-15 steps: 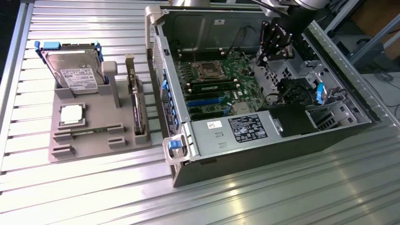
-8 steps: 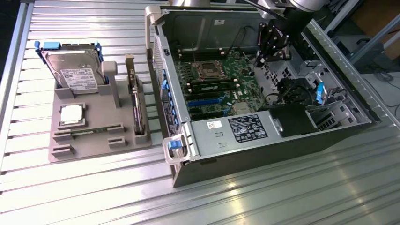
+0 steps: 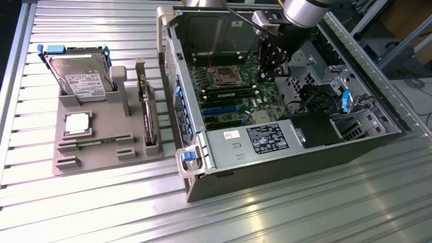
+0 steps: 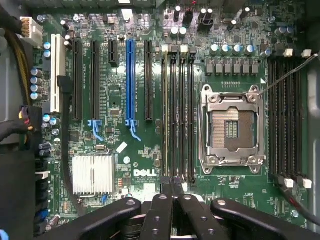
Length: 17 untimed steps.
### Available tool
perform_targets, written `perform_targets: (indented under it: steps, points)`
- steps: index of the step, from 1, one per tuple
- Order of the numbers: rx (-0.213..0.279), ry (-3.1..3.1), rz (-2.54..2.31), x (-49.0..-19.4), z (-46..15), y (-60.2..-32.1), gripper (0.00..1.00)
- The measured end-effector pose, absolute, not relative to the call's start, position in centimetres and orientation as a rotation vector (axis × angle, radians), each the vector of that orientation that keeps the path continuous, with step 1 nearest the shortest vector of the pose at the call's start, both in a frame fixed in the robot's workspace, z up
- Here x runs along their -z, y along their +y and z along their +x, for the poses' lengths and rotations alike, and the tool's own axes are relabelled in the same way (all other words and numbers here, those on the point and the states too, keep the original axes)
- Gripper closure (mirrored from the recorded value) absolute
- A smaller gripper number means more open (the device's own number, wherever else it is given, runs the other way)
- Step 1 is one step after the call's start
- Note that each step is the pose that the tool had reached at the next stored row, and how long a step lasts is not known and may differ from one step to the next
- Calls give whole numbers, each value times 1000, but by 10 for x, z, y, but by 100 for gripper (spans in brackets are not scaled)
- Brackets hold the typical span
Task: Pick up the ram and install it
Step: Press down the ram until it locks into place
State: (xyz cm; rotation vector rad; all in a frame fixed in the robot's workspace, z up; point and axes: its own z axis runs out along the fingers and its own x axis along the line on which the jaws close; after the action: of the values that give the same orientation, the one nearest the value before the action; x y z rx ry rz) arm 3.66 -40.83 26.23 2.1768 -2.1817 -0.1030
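The robot's hand (image 4: 173, 187), closed and empty, hangs over the memory slots (image 4: 178, 112) inside the open computer case (image 3: 284, 147), beside the empty processor socket (image 4: 231, 127).

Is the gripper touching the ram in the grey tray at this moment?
Apart. The exterior view shows the ram lying in the grey tray at that view's left, while the shut gripper hangs inside the open computer case, well away.

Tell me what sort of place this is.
Probably a robot test bench for PC assembly: an open computer case lies on a slatted metal table, beside a grey fixture tray holding a hard drive and CPU chip.
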Motion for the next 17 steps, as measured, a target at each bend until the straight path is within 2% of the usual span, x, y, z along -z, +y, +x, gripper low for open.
perform_targets:
  steps: [5, 17]
  points:
    - [103, -2182, 2177, -239, 37, -408, 89]
    - [104, -2182, 2177, -234, 36, -408, 89]
